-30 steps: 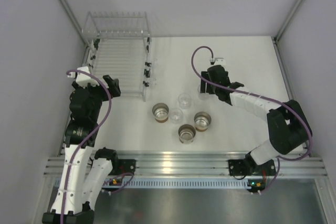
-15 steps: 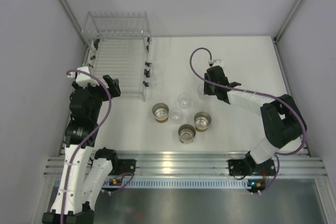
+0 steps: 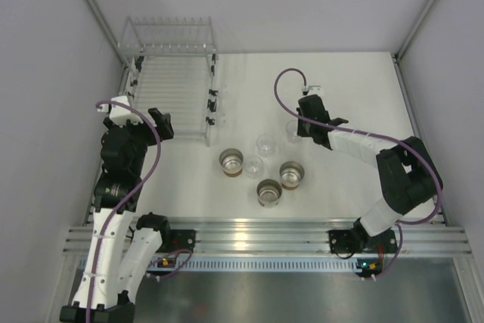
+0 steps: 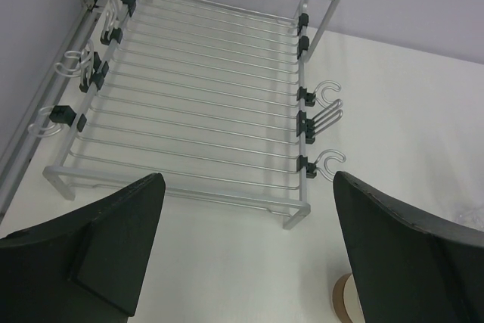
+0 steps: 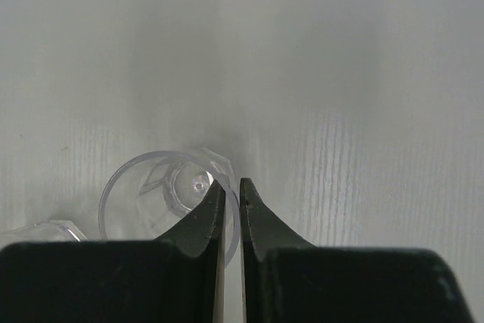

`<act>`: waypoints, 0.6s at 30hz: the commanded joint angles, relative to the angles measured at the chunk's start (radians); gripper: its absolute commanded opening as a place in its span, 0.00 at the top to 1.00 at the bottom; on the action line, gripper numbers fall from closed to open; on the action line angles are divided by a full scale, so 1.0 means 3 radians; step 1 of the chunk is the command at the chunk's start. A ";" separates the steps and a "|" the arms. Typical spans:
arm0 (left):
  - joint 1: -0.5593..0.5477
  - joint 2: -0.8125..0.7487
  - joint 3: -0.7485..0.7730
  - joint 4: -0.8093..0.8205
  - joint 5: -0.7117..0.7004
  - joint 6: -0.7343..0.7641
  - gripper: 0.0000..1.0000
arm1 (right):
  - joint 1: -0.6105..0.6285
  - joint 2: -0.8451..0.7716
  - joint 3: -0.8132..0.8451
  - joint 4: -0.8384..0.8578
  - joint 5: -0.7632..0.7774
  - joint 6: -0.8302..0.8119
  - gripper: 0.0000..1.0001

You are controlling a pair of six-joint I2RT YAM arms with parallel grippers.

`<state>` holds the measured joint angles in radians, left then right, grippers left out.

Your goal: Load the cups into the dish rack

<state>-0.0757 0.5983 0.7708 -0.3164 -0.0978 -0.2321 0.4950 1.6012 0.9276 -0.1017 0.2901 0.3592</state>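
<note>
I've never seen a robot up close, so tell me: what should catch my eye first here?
The right tool, a little right of the table's centre, pinches the rim of a clear cup. Near it stand three steel cups and two more clear cups. The big dish rack at the far left holds nothing, and the left tool hangs open at its near end.

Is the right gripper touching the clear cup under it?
Touching. The right wrist view shows the right gripper pinched on the rim of the clear cup, one finger inside the wall and one outside, with no gap visible.
</note>
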 commanded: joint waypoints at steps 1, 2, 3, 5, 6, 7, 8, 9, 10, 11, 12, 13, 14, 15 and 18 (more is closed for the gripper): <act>-0.0044 -0.0031 0.0074 0.0083 -0.0052 0.0017 0.01 | -0.0019 -0.0259 0.0042 -0.0116 0.0173 -0.0036 1.00; -0.0054 -0.0036 0.0074 0.0088 -0.0047 0.0012 0.01 | -0.0024 -0.0376 0.0073 -0.0142 0.0183 -0.0057 1.00; -0.0059 -0.0046 0.0069 0.0093 -0.0007 0.0007 0.01 | -0.0024 -0.0438 0.0088 -0.0167 0.0199 -0.0067 1.00; -0.0059 -0.0046 0.0064 0.0119 0.0192 0.0007 0.01 | -0.0029 -0.0653 0.0150 -0.0213 0.0189 -0.0108 1.00; -0.0059 -0.0036 0.0049 0.0139 0.0284 0.0007 0.01 | -0.0039 -0.0725 0.0160 -0.0223 0.0168 -0.0123 1.00; -0.0059 0.0004 0.0049 0.0175 0.0341 0.0002 0.01 | -0.0049 -0.0872 0.0180 -0.0224 0.0153 -0.0139 1.00; -0.0059 0.0035 0.0054 0.0201 0.0620 -0.0019 0.01 | -0.0065 -0.0950 0.0191 -0.0208 0.0127 -0.0159 1.00; -0.0059 0.0066 0.0069 0.0236 0.0714 -0.0049 0.01 | -0.0080 -0.1016 0.0191 -0.0203 0.0041 -0.0164 1.00; -0.0059 0.0147 0.0084 0.0272 0.0776 -0.0095 0.02 | -0.0100 -0.1128 0.0191 -0.0193 -0.0036 -0.0164 1.00; -0.0059 0.0199 0.0105 0.0278 0.0817 -0.0192 0.02 | -0.0131 -0.1170 0.0191 -0.0183 -0.0122 -0.0154 1.00; -0.0059 0.0245 0.0125 0.0293 0.0964 -0.0218 0.02 | -0.0202 -0.1211 0.0181 -0.0167 -0.0290 -0.0139 1.00; -0.0059 0.0331 0.0161 0.0338 0.1067 -0.0249 0.02 | -0.0233 -0.1292 0.0130 -0.0142 -0.0363 -0.0103 1.00; -0.0059 0.0378 0.0181 0.0364 0.1179 -0.0274 0.02 | -0.0299 -0.1328 0.0099 -0.0106 -0.0435 -0.0083 1.00; -0.0059 0.0424 0.0197 0.0415 0.1448 -0.0310 0.02 | -0.0325 -0.1359 0.0063 -0.0040 -0.0572 -0.0062 1.00; -0.0059 0.0536 0.0161 0.0757 0.1991 -0.0596 0.02 | -0.0433 -0.1517 -0.0146 0.0230 -0.0924 0.0020 1.00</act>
<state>-0.0887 0.7467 0.7864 -0.2459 0.2699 -0.3191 0.3946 1.1931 0.9222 -0.1471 0.1596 0.3367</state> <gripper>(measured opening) 0.981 0.047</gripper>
